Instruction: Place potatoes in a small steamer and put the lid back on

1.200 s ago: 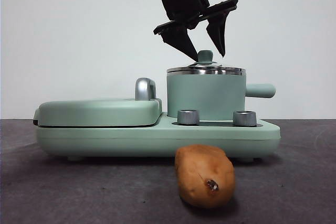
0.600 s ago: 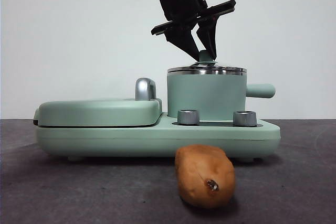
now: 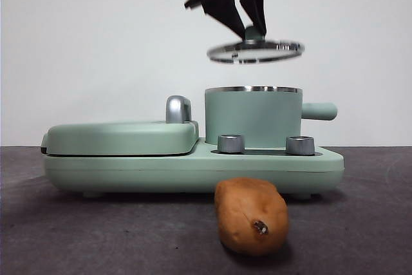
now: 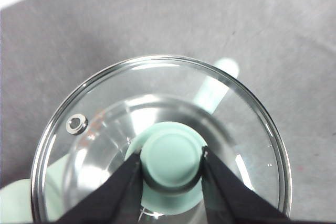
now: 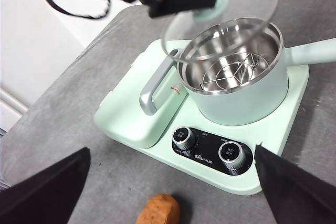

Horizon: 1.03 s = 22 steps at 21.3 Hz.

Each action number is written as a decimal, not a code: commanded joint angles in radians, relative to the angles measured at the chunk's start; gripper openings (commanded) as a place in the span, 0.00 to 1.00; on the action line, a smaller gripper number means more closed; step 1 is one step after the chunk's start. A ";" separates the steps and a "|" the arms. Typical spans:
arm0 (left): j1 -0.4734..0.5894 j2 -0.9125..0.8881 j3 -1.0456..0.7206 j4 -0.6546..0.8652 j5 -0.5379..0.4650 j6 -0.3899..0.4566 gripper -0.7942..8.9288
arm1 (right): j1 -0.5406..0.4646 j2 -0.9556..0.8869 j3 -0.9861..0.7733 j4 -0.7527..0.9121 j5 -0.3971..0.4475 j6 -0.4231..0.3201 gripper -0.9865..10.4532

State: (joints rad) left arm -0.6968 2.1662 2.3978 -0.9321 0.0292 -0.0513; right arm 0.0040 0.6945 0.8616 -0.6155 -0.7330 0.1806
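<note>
The left gripper [image 4: 170, 161] pinches the mint-green knob [image 4: 172, 157] of the one glass lid [image 4: 157, 140], its two black jaws closed tight against either side, the lid hanging in the air directly above the one small steamer [image 3: 252, 117] and clear of its steel rim. In the front view the lid [image 3: 255, 51] tilts slightly under the dark gripper [image 3: 248, 27] entering from the top edge. The right gripper [image 5: 173, 192] hovers high with its jaws spread wide and nothing between them. The single potato [image 3: 252, 216] lies on the grey table [image 3: 360, 223] just in front of the mint-green cooker base [image 3: 193, 169], its dark spot facing the front camera. Only the right wrist view looks down into the open steamer [image 5: 236, 77], where a wire rack [image 5: 231, 74] sits inside the steel bowl, and shows the printed faces of the two control knobs [image 5: 185, 137]; there the potato [image 5: 158, 209] is partly cut off at the frame edge. The front and right wrist views show the flat griddle cover [image 3: 122, 136] with its chrome handle [image 3: 178, 109] beside the steamer
</note>
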 commanded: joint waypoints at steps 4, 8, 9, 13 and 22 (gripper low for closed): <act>0.008 -0.004 0.167 -0.181 0.003 0.016 0.11 | 0.011 0.004 0.018 -0.036 0.010 0.003 0.52; 0.062 -0.065 0.167 -0.263 0.003 0.018 0.11 | 0.150 0.029 0.024 -0.100 0.146 0.027 0.52; 0.077 -0.082 0.167 -0.270 0.003 0.018 0.11 | 0.198 0.045 0.030 -0.109 0.187 0.043 0.51; 0.138 -0.157 0.166 -0.306 0.003 0.025 0.11 | 0.456 0.167 0.060 -0.120 0.369 0.140 0.51; 0.235 -0.306 0.164 -0.380 0.003 0.036 0.11 | 0.831 0.604 0.163 -0.151 0.605 0.352 0.51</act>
State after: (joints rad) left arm -0.4587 1.8816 2.5275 -1.3270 0.0288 -0.0254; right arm 0.8211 1.2633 1.0054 -0.7677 -0.1333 0.4873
